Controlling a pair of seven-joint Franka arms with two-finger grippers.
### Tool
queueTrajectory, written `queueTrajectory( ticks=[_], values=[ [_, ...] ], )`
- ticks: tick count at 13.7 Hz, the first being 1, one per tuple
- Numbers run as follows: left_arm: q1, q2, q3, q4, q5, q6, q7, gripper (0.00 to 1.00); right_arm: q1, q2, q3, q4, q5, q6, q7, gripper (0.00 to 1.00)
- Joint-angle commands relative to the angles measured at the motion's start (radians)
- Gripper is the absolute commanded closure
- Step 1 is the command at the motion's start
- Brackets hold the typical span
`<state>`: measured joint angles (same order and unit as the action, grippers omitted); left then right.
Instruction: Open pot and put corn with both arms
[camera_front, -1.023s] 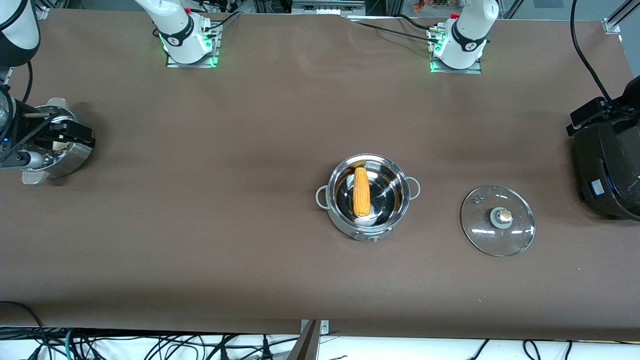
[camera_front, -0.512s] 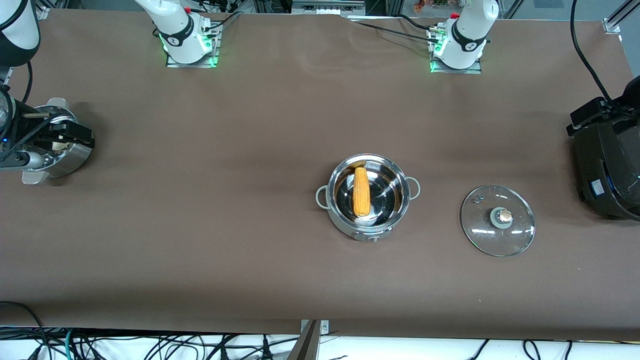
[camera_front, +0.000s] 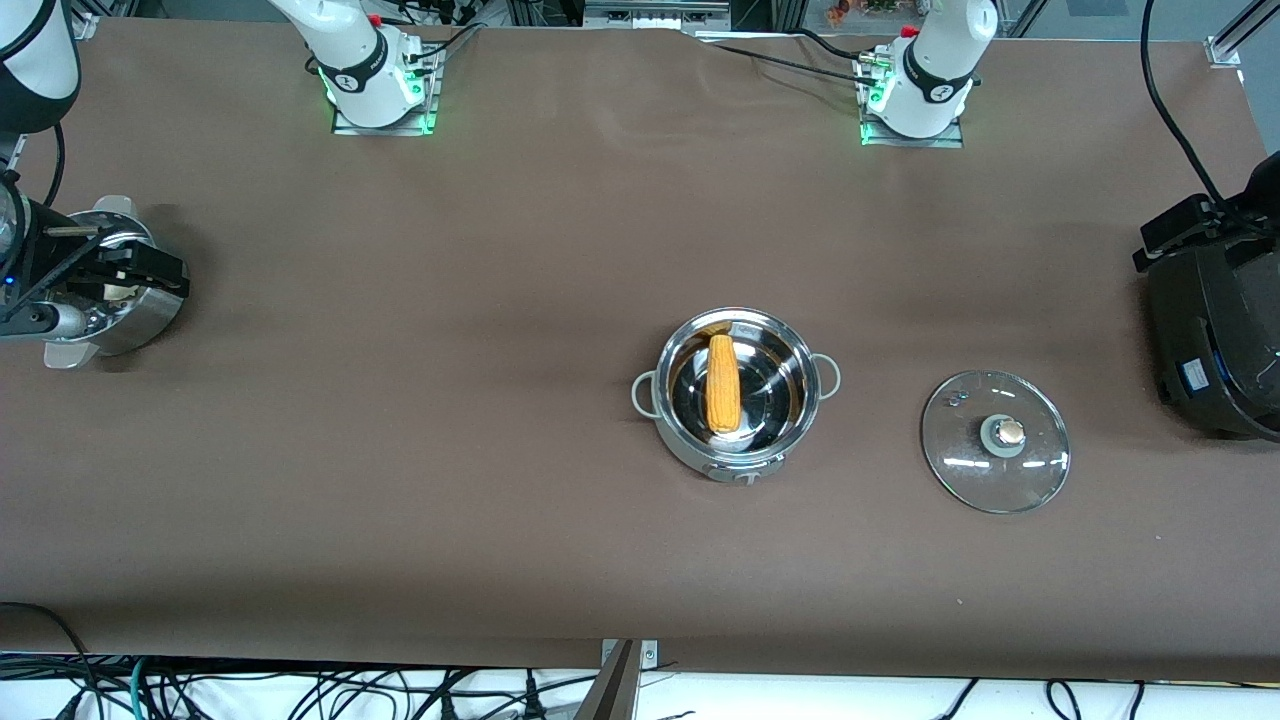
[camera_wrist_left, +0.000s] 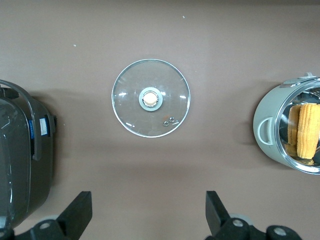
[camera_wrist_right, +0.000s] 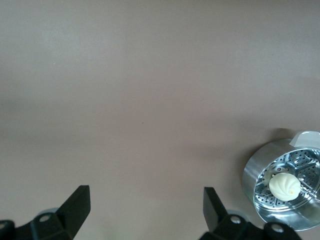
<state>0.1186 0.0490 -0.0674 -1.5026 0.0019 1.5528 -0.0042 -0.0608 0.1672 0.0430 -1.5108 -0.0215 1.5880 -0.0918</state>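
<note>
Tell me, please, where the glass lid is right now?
The lid lies flat on the table, knob up, between the pot and the black cooker, toward the left arm's end.

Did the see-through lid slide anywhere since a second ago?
No. The lid lies flat on the table, at the same spot beside the pot, toward the left arm's end, just as before.

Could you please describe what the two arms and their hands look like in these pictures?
Both arms are glossy white with black joint bands and red buttons near their bases, which glow green. Black cables trail from the left arm and right arm. The left hand and right hand each show two black wedge-shaped fingers.
</note>
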Motion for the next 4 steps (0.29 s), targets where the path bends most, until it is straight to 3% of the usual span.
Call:
queueTrajectory(
  ticks=[1,4],
  values=[
    [0.000,-0.008,-0.003,-0.014,0.016,0.013,0.009,0.00,-0.005,0.009,0.006,0.023,-0.012,-0.005,-0.014,0.00],
    [0.000,-0.009,-0.003,-0.014,0.016,0.013,0.007,0.00,-0.005,0.009,0.006,0.023,-0.012,-0.003,-0.013,0.00]
  ],
)
